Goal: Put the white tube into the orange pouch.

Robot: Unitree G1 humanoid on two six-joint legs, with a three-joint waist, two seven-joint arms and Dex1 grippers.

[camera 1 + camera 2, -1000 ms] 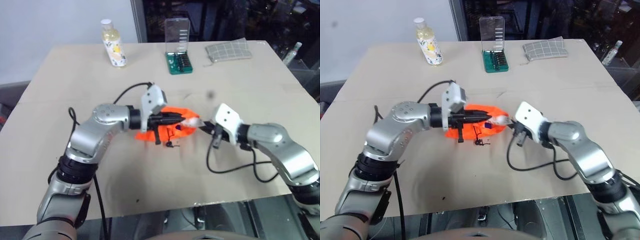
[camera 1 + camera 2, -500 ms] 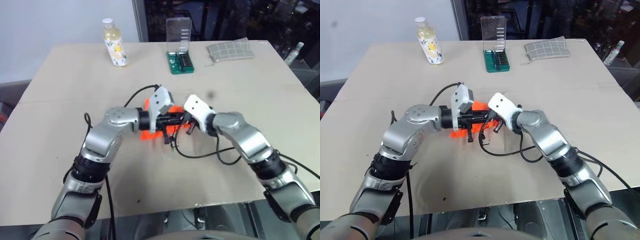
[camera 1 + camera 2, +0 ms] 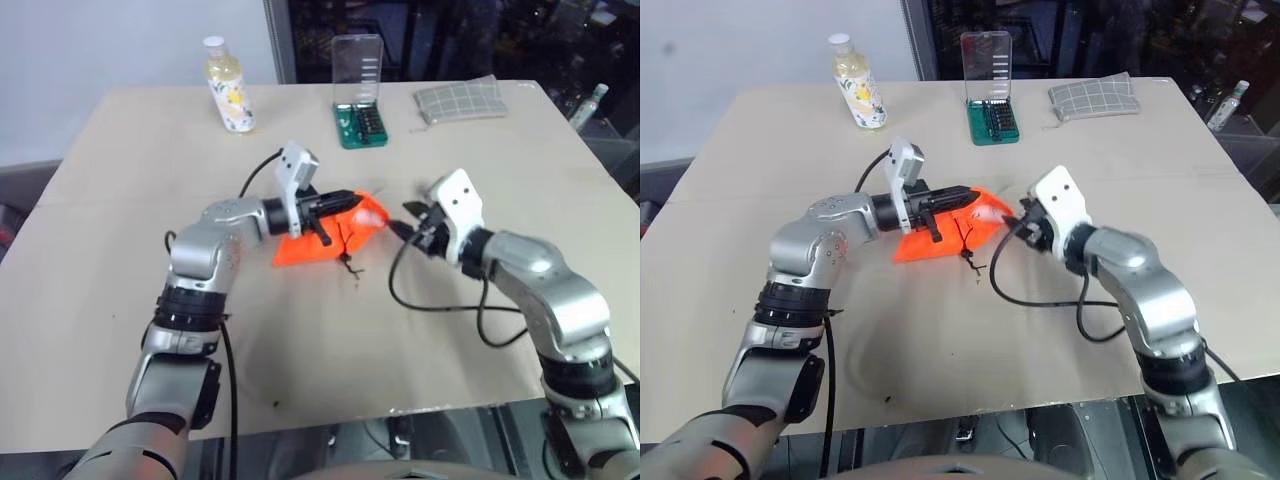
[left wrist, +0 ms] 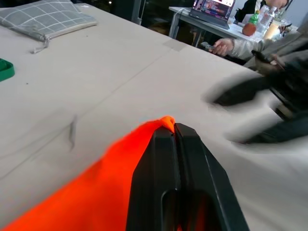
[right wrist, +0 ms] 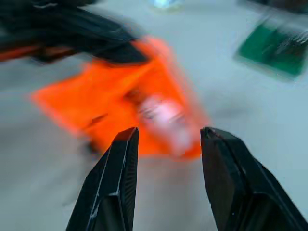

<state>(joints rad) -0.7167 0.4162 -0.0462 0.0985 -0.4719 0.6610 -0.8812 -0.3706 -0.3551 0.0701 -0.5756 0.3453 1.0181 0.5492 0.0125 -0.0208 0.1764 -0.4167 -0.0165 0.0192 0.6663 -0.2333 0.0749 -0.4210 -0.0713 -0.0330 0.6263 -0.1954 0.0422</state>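
White tube sat in the orange pouch mouth, my right gripper off it
My left gripper was clamped on the upper edge of the orange pouch, lifting it; the white tube lay inside the pouch opening; my right gripper was just beside that opening, fingers spread apart, empty

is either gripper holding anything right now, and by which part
The left gripper pinches the orange pouch by its raised edge; the right gripper is open, holding nothing.
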